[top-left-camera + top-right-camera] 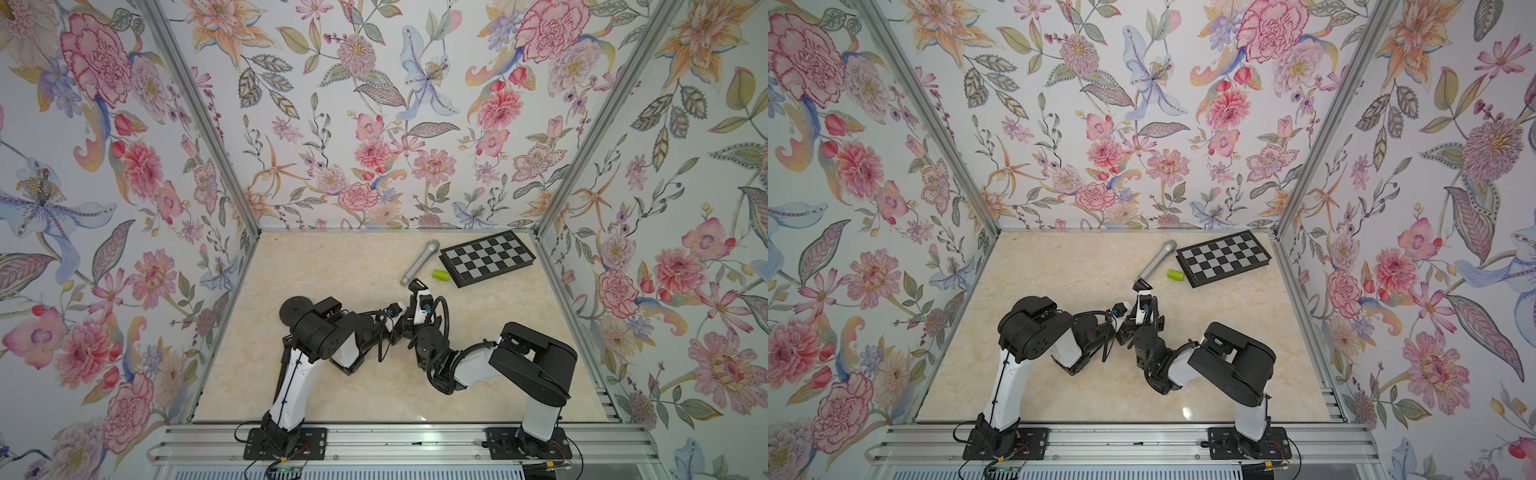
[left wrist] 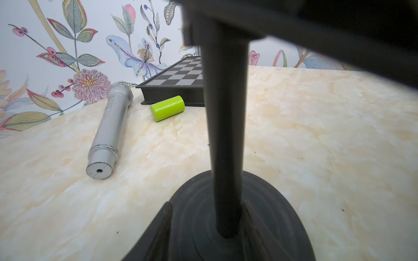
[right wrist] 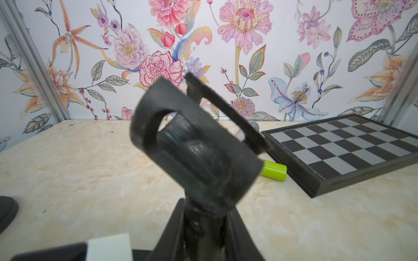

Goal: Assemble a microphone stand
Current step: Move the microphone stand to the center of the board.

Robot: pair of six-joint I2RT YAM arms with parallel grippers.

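gripping the black microphone clip (image 3: pixel 203 162) by its stem, your right tool (image 3: pixel 205 212) holds it raised and tilted above the worktop (image 1: pixel 332 270), its fingers narrow and snug on either side. your left tool (image 2: pixel 208 203) sits low at the stand's pole (image 2: pixel 226 135), its fingers flanking the foot where the pole meets the round base (image 2: pixel 276 203) on the worktop. they stand partway apart, and you cannot tell whether they clamp the pole. both top views show the two tools meeting near the centre. the silver microphone (image 1: pixel 419 263) lies flat farther back, apart from both tools, with a green cylinder (image 1: pixel 441 274) just beside it and a chessboard (image 1: pixel 487 257) in the far corner. the step in hand looks to be joining clip to pole; whether the stem is already seated on the pole top is hidden. your next move likely calls for letting go with the left tool and carrying the stand to the right with the right tool, setting it down near the chessboard, then fetching the microphone.
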